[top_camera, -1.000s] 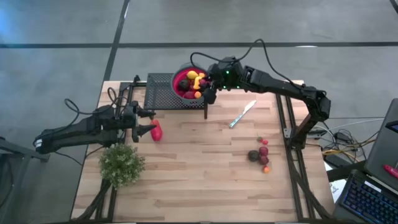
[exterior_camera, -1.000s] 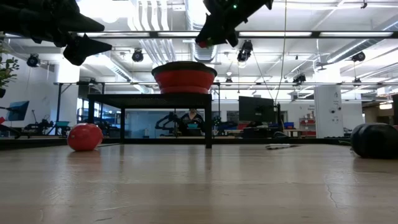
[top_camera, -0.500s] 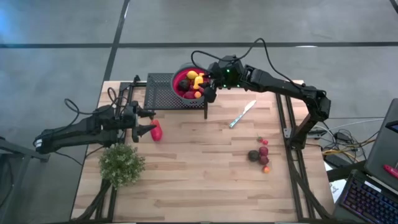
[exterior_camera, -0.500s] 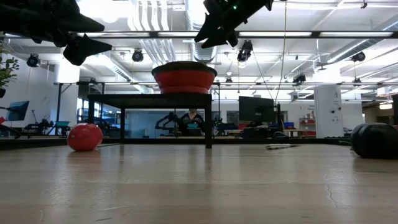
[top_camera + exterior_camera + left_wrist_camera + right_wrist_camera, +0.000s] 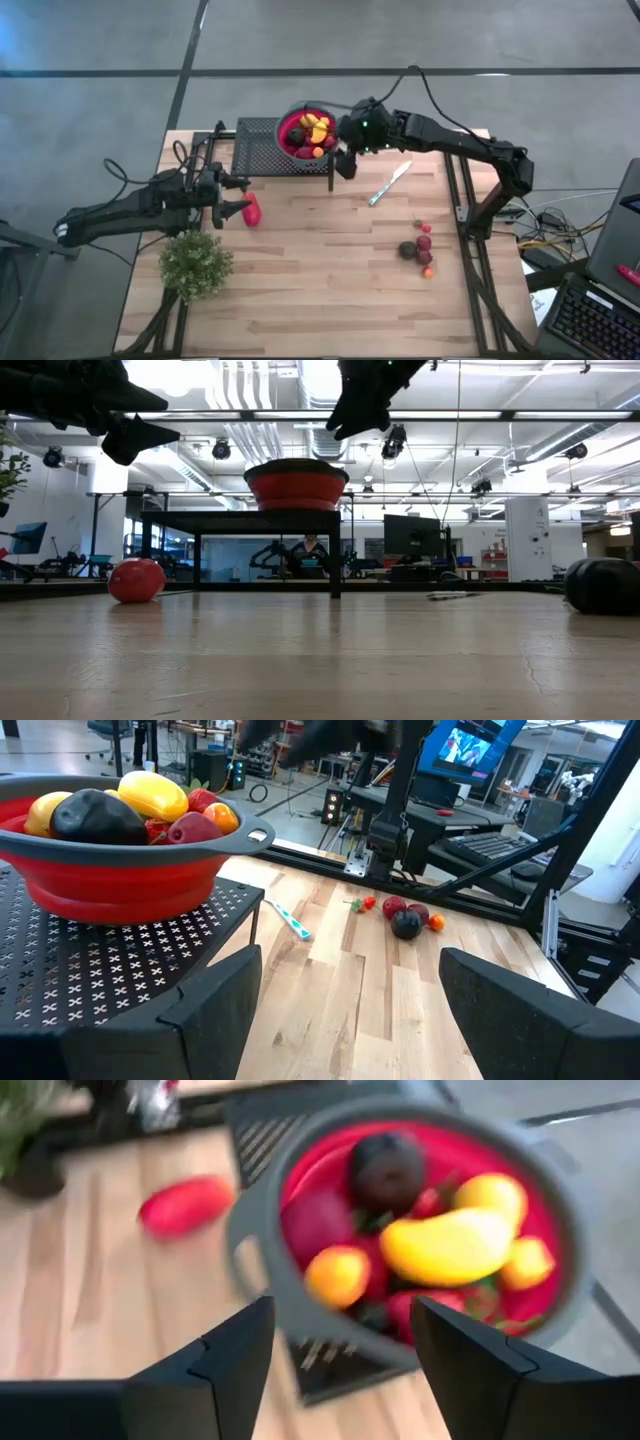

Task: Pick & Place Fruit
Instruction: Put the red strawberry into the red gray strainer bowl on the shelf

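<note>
Right gripper (image 5: pixel 345 163), jaws apart & empty, hangs by bowl (image 5: pixel 290 118) of fruit (image 5: pixel 312 133). Left gripper (image 5: pixel 232 193), open, near red piece (image 5: pixel 252 209). We'd lift clear, prob. toward loose fruit (image 5: pixel 420 246) next.

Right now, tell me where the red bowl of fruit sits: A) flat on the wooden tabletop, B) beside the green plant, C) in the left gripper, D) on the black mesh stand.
D: the red bowl rests on the black mesh stand, raised above the wooden table.
</note>
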`<state>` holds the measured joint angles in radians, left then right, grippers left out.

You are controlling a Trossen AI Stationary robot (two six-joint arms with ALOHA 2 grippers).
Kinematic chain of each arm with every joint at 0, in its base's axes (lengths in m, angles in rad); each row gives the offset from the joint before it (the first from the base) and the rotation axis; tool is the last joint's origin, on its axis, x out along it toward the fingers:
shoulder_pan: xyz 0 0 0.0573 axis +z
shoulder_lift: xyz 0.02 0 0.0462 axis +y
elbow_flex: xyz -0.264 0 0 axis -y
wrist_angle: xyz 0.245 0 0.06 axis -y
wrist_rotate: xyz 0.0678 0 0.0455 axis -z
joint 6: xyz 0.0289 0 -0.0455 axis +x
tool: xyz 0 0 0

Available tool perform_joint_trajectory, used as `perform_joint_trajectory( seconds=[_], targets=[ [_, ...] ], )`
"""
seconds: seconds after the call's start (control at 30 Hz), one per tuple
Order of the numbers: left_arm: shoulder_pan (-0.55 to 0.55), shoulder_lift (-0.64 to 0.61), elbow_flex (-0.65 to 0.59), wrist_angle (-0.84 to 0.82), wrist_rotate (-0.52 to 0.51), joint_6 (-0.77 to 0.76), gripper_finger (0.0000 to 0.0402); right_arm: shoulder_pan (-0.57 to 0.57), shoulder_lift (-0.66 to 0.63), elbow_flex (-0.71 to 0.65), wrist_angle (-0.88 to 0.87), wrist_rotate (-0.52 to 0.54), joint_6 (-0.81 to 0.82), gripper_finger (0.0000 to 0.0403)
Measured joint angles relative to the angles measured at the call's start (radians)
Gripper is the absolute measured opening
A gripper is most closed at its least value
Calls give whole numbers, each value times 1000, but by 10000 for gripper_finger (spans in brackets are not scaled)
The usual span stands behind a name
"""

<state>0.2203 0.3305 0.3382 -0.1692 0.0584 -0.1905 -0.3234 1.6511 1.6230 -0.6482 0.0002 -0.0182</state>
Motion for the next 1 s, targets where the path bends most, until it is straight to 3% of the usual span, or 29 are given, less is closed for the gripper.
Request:
perform_joint_trajectory(
  seconds=[0.43, 0.63, 1.0],
  targets=[
    [0, 0, 0, 0, 0, 0, 312, 181, -4, -10, -416, 6, 76, 186],
    [0, 0, 0, 0, 0, 0, 312, 245, -8, -45, -659, 112, 208, 177],
    [0, 0, 0, 0, 0, 0, 312, 264, -129, -302, -709, 131, 376, 186]
  ],
)
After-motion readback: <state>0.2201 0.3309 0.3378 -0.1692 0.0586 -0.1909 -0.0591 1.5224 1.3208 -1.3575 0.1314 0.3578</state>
